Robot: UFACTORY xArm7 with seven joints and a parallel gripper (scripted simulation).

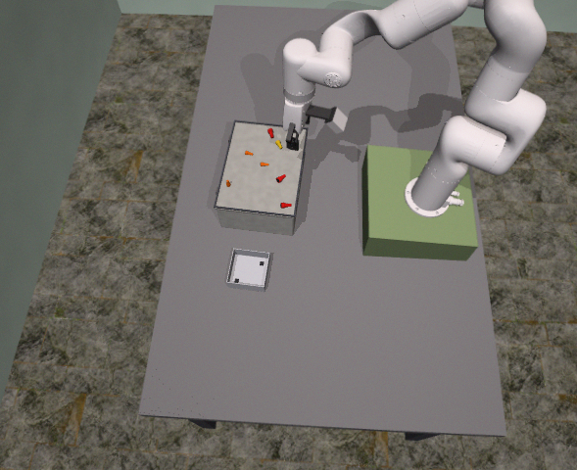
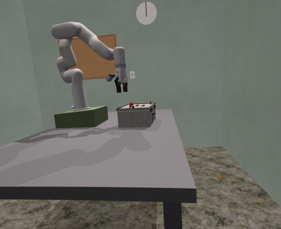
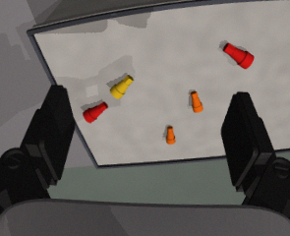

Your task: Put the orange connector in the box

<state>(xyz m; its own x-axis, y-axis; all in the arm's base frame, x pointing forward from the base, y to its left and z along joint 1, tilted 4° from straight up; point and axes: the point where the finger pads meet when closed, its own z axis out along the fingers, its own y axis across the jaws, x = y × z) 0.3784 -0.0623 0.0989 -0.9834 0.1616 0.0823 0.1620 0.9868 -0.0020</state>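
Note:
The grey tool case (image 1: 261,169) stands on the table; its lid (image 3: 178,79) carries loose connectors. Three orange connectors lie on it (image 1: 249,153), (image 1: 264,164), (image 1: 227,183); two show in the wrist view (image 3: 196,101), (image 3: 170,136). Red connectors (image 1: 270,132), (image 1: 280,177), (image 1: 285,205) and a yellow one (image 1: 278,144) lie among them. My gripper (image 1: 292,139) (image 2: 121,88) hangs well above the lid's far right corner, pointing down, open and empty (image 3: 147,138). The open steel junction box (image 1: 248,269) sits on the table in front of the case, empty.
The green block (image 1: 417,200) holding my arm's base stands right of the case. The junction box does not show in the exterior view, where the case (image 2: 136,115) hides it. The table's edge runs close to the case's left side.

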